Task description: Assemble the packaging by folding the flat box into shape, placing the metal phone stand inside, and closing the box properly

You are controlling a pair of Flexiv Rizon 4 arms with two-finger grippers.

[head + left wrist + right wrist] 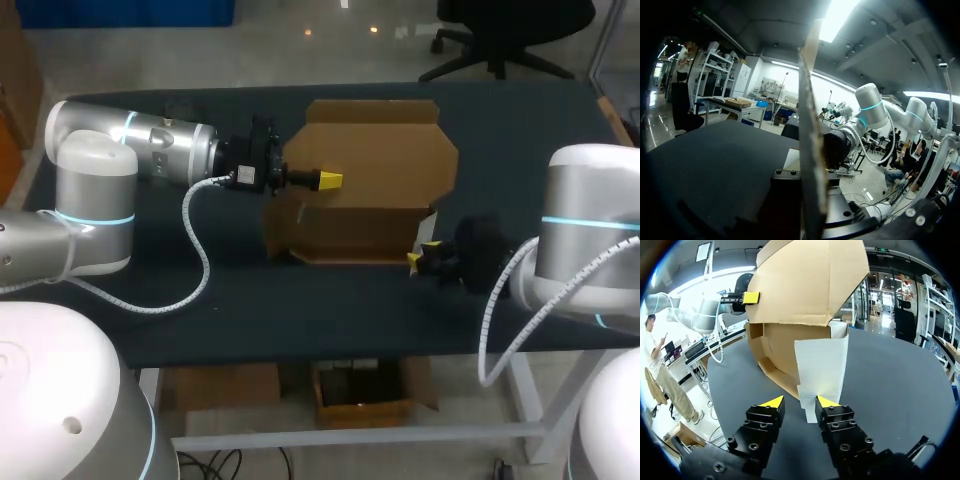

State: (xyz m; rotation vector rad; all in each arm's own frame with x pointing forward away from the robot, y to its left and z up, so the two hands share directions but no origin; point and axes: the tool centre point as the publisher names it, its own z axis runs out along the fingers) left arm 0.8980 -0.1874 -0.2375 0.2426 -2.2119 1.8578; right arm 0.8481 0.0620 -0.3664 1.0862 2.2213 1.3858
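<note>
One cardboard box, brown and partly folded, is placed at the centre of the frame in the head view, on the dark table. Its lid is raised over the open body. The left gripper is set at the lid's left edge. The panel is seen edge-on between its fingers, which are clamped on it. The right gripper is placed at the box's lower right corner, fingers apart. A white side flap ends between its yellow tips.
</note>
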